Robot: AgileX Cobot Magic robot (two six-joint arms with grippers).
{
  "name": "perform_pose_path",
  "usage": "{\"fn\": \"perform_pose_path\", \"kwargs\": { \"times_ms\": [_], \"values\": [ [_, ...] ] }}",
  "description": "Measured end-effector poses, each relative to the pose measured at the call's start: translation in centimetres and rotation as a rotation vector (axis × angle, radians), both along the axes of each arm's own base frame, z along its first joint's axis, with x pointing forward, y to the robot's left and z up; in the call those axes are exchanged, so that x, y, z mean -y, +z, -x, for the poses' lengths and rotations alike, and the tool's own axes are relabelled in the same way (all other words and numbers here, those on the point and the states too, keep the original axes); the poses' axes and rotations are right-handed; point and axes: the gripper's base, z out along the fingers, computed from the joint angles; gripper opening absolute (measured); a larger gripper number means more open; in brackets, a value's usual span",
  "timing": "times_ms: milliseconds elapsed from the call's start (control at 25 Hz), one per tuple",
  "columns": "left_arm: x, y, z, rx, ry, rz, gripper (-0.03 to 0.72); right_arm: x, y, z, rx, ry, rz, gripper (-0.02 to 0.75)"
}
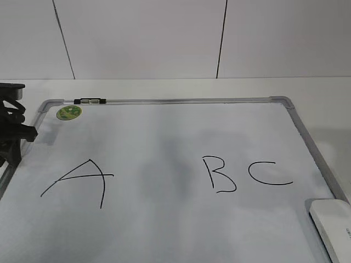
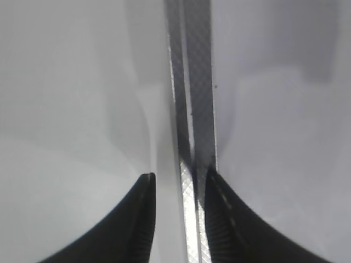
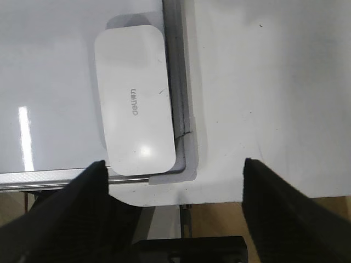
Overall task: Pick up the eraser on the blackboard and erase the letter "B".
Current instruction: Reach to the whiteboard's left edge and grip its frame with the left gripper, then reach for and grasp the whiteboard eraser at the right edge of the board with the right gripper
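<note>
- Surface: the blackboard [image 1: 164, 230], a white dry-erase board with a grey metal frame and rounded corners, lies flat on a white table [image 1: 323, 93]. Soft grey shadows fall across the board's middle.
- Room: behind the table stands a pale wall [image 1: 142, 38] of panels split by thin dark seams.
- Far rail of the frame carries a small black-and-silver clip [image 1: 89, 101]; a round green sticker [image 1: 69, 113] sits just below it in the far-left corner.
- Writing, left to right in the exterior view: letter A [image 1: 79, 183], the letter "B" [image 1: 218, 174], letter C [image 1: 269, 173]. All three strokes are whole and unsmudged.
- The eraser [image 3: 135, 107] lies flat in the board's near-right corner, its long side just beside the right frame rail. It has a white top with a faint printed logo. Well apart from the B.
- Right gripper [image 3: 175, 170]: fingers spread wide, holding nothing, hovering above the table edge with the eraser's near end by its left finger.
- Left gripper [image 2: 176, 181]: fingers narrowly parted, straddling the left frame rail; cannot tell whether they touch it. Its arm [image 1: 12, 129] shows at the left edge of the board.
</note>
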Motion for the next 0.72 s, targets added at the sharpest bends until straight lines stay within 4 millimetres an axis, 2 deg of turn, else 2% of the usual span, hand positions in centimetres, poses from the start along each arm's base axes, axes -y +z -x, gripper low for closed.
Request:
{"fn": "perform_pose_path", "kwargs": {
  "times_ms": [240, 480, 720],
  "values": [
    [0.02, -0.18, -0.24, -0.006, -0.013, -0.001, 0.217, 0.00, 0.00, 0.00, 0.000, 0.000, 0.000, 0.584],
    [0.14, -0.24, -0.22, -0.013, -0.002, 0.013, 0.035, 0.00, 0.00, 0.00, 0.000, 0.000, 0.000, 0.584],
    [0.14, -0.16, -0.27, -0.013, 0.008, 0.014, 0.022, -0.66, 0.02, 0.06, -0.007, -0.001, -0.076, 0.584]
  ]
}}
